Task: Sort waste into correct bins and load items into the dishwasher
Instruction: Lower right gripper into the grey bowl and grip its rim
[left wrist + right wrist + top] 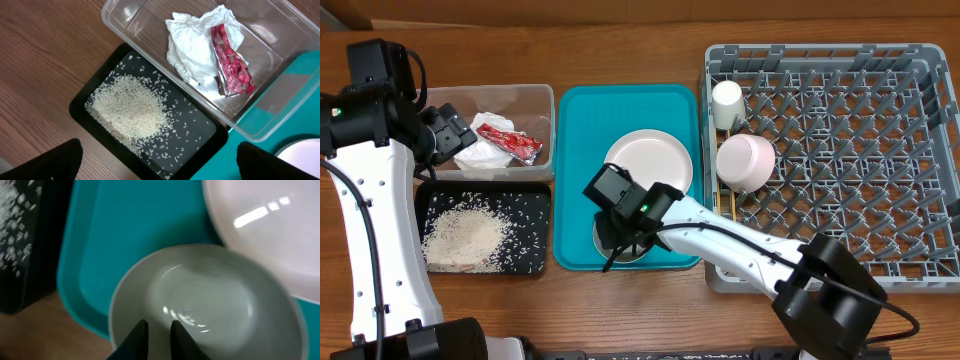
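Observation:
My right gripper point(618, 232) point(157, 330) is slightly open above a pale bowl point(640, 253) point(215, 295) on the teal tray point(580, 130). The pale pink plate point(655, 155) point(270, 235) lies just behind it. My left gripper point(445, 135) point(157, 155) is open and empty above the bins. The clear tub point(535, 100) point(140, 20) holds the white tissue point(192, 45) and red wrapper point(231, 65). The black tray point(535, 250) point(200, 135) holds the rice point(130, 107). The grey dish rack point(840, 150) holds a white cup point(727, 100) and a pinkish bowl point(745, 162).
The rack fills the right side, its left wall close to the teal tray. A thin wooden stick point(725, 205) shows at the rack's left edge. Bare wooden table lies left of the bins and along the front edge.

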Controlling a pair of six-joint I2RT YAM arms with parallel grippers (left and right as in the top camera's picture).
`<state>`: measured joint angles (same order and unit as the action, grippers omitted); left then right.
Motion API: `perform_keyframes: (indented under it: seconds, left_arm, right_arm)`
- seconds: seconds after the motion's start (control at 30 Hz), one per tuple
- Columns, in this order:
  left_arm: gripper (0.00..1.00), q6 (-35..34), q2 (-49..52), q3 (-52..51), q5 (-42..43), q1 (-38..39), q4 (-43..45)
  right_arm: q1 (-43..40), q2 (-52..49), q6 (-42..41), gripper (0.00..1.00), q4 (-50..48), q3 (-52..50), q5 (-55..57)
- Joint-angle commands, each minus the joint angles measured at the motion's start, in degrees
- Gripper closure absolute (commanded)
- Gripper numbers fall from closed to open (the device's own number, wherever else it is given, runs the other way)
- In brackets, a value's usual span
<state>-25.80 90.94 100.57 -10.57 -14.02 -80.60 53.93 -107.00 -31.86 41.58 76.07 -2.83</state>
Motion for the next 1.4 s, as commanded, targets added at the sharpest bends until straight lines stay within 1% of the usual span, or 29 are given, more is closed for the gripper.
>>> perform_keyframes:
  seconds: [0.0,0.03,0.07,0.1,0.13,0.23,0.37,0.43,0.57,0.7,0.73,0.9,1.07,1.23,1.37]
  left_arm:
    - [0.00,-0.13,0.20,0.79,-0.35,-0.20,0.02]
    - [0.00,-0.15,0.20,0.79,-0.35,-0.20,0.02]
    - [0.00,-0.13,0.20,0.79,-0.35,-0.20,0.02]
    - [0.00,-0.13,0.20,0.79,-0.35,-0.20,0.02]
    - [0.00,-0.13,0.20,0.79,-0.35,-0.20,0.02]
    - [0.00,-0.15,0.20,0.79,-0.35,-0.20,0.02]
    - [0.00,-0.13,0.20,0.79,-0.35,-0.20,0.02]
    - [0.00,-0.13,0.20,0.79,-0.35,-0.20,0.02]
    - [0.00,-0.13,0.20,0.79,-0.35,-0.20,0.02]
    - [0.00,-0.15,0.20,0.79,-0.35,-0.20,0.02]
    - [0.00,-0.15,0.20,0.79,-0.35,-0.20,0.02]
    - [0.00,-0.15,0.20,0.79,-0.35,-0.20,0.02]
    - [0.00,-0.15,0.20,0.79,-0.35,-0.20,0.02]
    - [0.00,-0.13,0.20,0.79,-0.35,-0.20,0.02]
    - [0.00,-0.15,0.20,0.79,-0.35,-0.20,0.02]
  right_arm:
    - [1.90,1.36,0.79,0.71,-0.02,1.25,-4.37]
    - [2.38,1.36,0.79,0.61,0.00,1.20,-4.37]
    - [2.75,1.33,0.76,0.49,-0.02,1.20,-4.42]
    - [3.13,1.33,0.76,0.33,-0.07,1.20,-4.44]
    - [3.54,1.33,0.76,0.22,-0.15,1.20,-4.61]
    - [4.31,1.33,0.83,0.00,-0.15,1.20,-4.59]
    - [5.22,1.33,3.67,0.00,-0.15,1.20,-4.15]
    - [5.66,1.33,4.02,0.01,-0.04,1.16,-2.19]
    - [6.97,1.33,4.02,0.27,0.55,1.14,2.01]
    - [8.94,1.33,5.35,0.43,1.01,1.14,5.38]
    - [9.62,1.33,5.60,0.45,0.98,1.14,6.10]
    - [11.69,1.33,5.57,0.50,1.16,1.14,10.10]
    - [12.33,1.31,6.71,0.52,1.81,1.05,14.58]
    - [12.33,1.01,6.62,0.62,1.84,1.03,15.37]
    - [12.33,0.17,6.62,0.66,1.84,1.03,15.23]
